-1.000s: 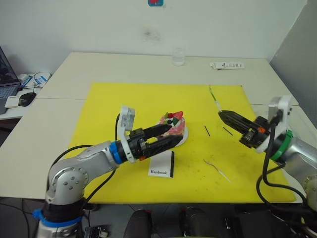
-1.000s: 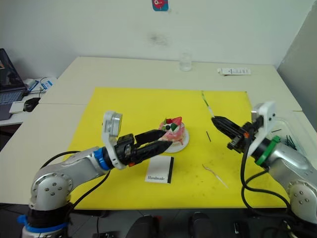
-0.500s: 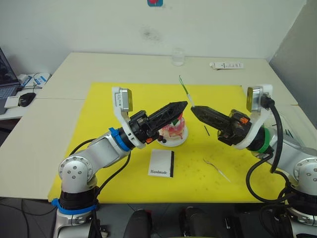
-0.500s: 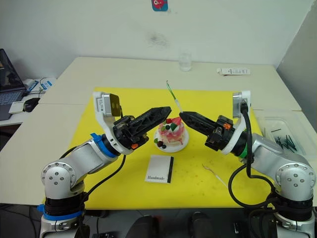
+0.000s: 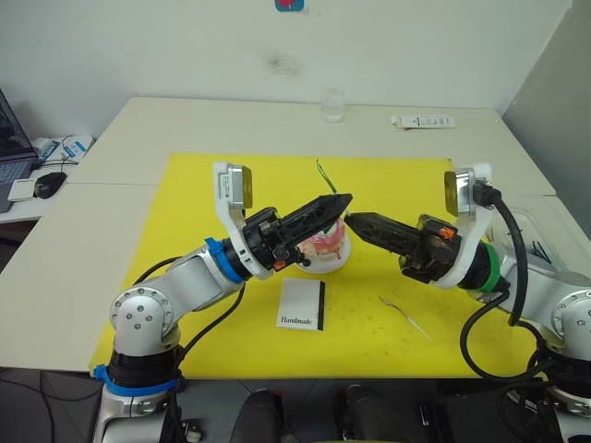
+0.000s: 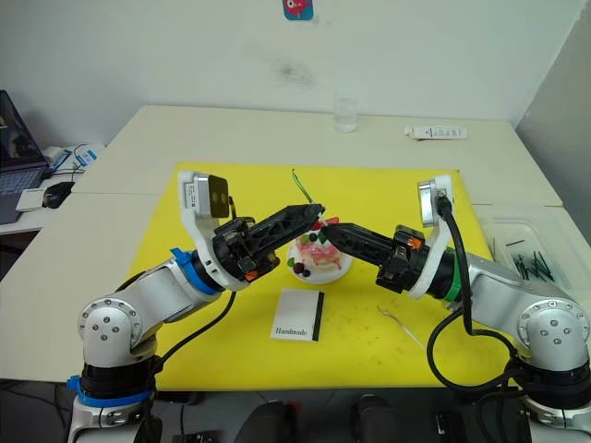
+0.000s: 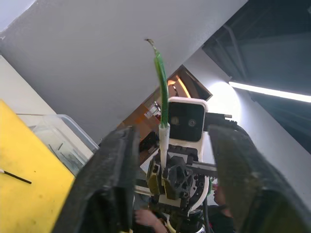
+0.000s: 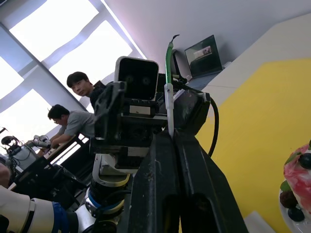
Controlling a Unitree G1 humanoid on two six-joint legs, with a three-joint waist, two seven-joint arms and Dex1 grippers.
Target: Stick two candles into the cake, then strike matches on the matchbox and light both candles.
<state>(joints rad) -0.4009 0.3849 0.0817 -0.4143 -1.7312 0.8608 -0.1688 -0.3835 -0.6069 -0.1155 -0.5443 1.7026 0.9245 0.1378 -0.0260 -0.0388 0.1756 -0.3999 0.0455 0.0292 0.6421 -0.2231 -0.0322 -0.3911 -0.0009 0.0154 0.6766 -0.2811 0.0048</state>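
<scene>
Green candle held up over the cake

The right gripper (image 5: pixel 351 219) pinches the green candle (image 5: pixel 324 177) by its pale end, and the stick points up, leaning a bit away. The cake (image 5: pixel 322 247) sits on its white plate just under both tips, but the candle must pass to the left gripper to free its base to go down. The left gripper (image 5: pixel 344 198) has its fingers spread a little beside the candle, holding nothing. The matchbox (image 5: pixel 302 305) lies near the plate.

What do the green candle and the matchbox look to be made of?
Green candle: probably wax, glossy, with a pale whitish base, held upright in the right tool. Matchbox: likely matte white card, printed "Handmade", with a black strip along one edge.
</scene>
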